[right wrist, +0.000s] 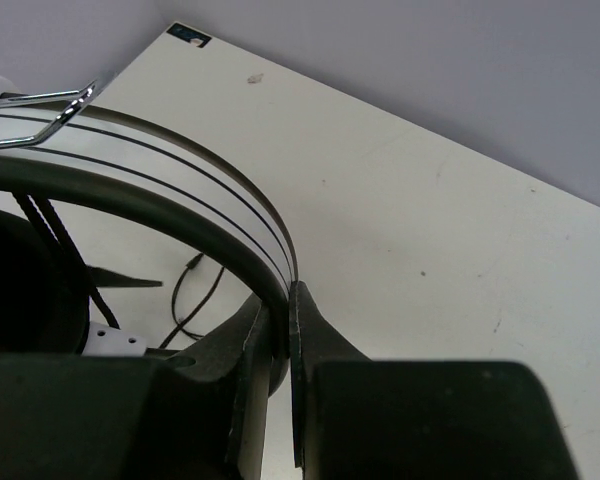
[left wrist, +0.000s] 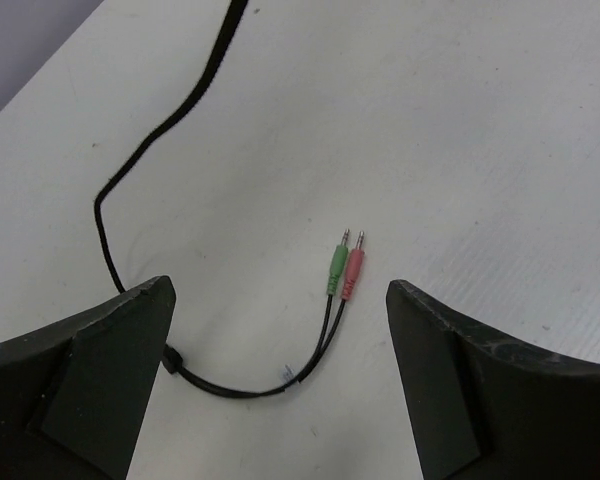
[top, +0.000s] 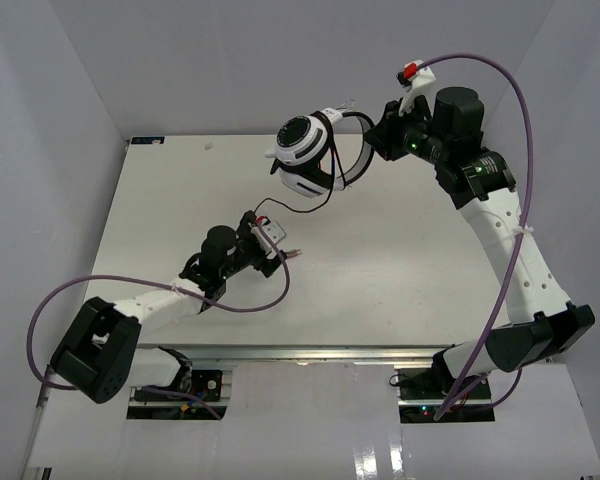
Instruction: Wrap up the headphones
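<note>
Holding the headphones (top: 302,150) aloft by the headband (right wrist: 180,190), right fingers (right wrist: 288,310) clamped, left fingers (top: 272,248) wide apart, empty, above 2 plugs (left wrist: 345,268)

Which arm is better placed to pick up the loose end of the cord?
The left. The open left gripper hovers over the plugs at the cord end, on the table; the right gripper is shut on the headband, holding the headphones up.

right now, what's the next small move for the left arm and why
Probably lower the left fingers and close them on the cord just behind the plugs. They stand open with the green and pink plugs lying loose on the table between them, while the right fingers, shut on the headband, hold the headphones up.
</note>
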`<move>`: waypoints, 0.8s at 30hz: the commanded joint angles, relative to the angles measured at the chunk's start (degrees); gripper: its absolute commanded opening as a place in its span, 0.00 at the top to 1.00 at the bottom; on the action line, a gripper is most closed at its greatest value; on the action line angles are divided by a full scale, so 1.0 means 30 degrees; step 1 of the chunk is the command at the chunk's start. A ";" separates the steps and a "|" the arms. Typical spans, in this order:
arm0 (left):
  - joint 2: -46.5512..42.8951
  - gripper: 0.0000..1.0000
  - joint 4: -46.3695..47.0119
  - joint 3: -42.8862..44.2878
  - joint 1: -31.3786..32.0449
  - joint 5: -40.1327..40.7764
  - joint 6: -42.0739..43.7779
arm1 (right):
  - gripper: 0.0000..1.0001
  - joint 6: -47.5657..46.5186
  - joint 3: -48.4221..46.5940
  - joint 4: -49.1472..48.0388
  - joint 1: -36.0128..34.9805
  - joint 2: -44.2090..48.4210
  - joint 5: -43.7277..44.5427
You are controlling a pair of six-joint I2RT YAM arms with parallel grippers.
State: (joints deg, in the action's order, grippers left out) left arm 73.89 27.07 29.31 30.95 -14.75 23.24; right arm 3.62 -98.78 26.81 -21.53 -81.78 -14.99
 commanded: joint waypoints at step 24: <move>0.7320 0.25 0.3782 0.5290 0.0112 -0.6239 -0.2511 | 0.92 0.3642 -0.0212 -0.1630 0.1729 0.2223 -0.6307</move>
State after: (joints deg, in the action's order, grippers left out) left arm 97.91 34.96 46.98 30.96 -24.66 19.68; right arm 10.83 -98.67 26.99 -17.00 -76.18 -32.09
